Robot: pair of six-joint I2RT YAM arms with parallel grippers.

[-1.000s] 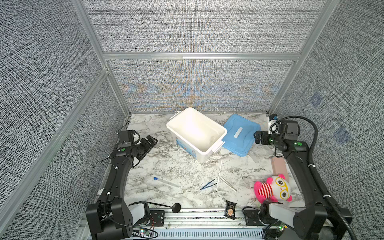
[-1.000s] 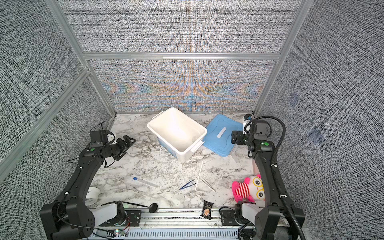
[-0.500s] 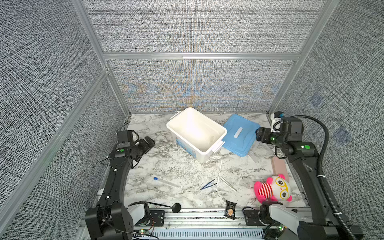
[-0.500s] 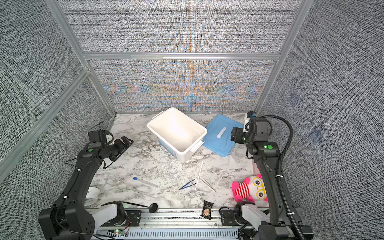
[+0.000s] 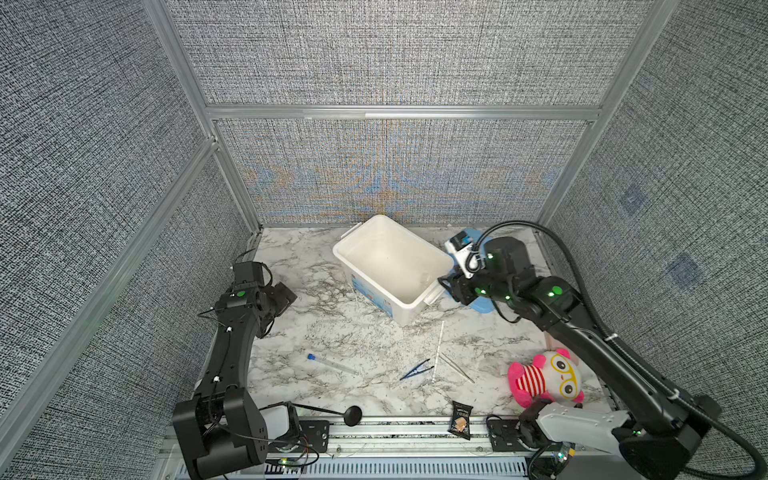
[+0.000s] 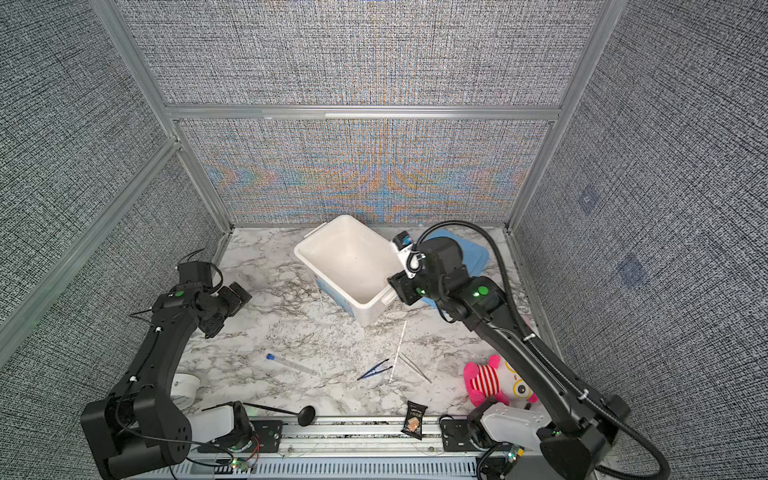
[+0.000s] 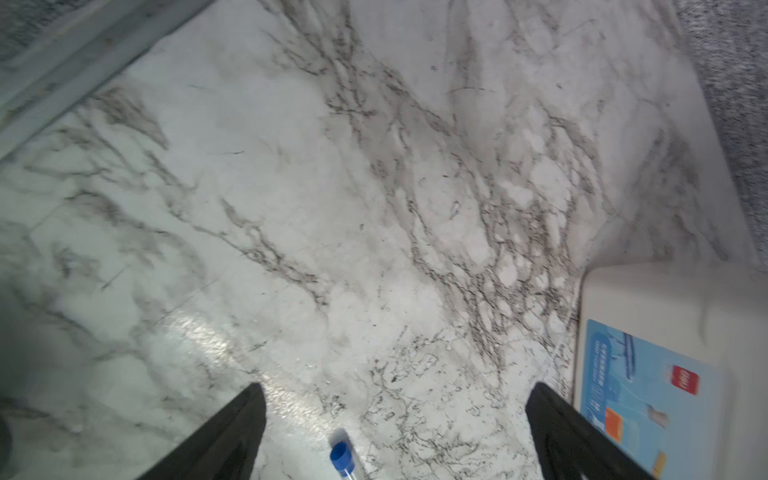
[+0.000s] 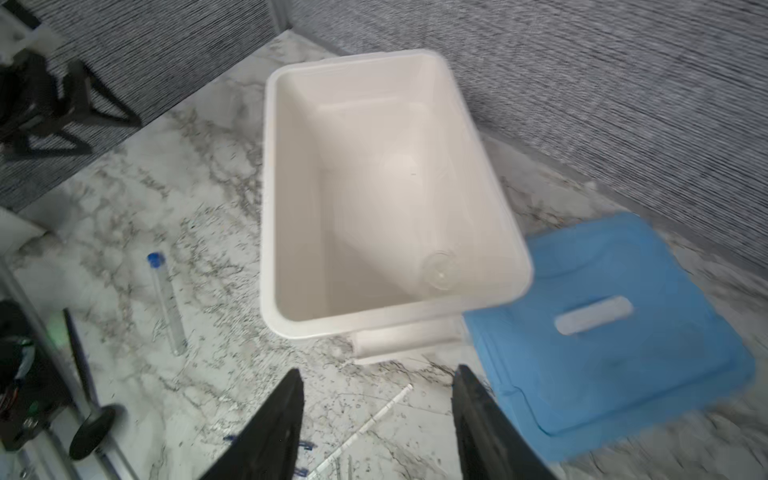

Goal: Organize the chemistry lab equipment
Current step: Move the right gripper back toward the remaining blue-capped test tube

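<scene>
Your right arm point(image 6: 511, 332) hides most of the blue lid point(image 6: 476, 254) at the bin's point(image 6: 328, 287) 3 o'clock. The picture's edge cuts off the tube point(image 7: 341, 456).

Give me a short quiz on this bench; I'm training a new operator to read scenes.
1. True or false: the blue lid lies on the marble tabletop beside the white bin, not on it.
2. Which lies nearest the left claw? A pink plush toy; B blue-capped tube; C snack packet.
3. How many slender lab tools lie on the tabletop outside the bin?
Key: 1 true. 2 B. 3 four: the tube, dark blue tweezers, white stick, metal tweezers.
</scene>
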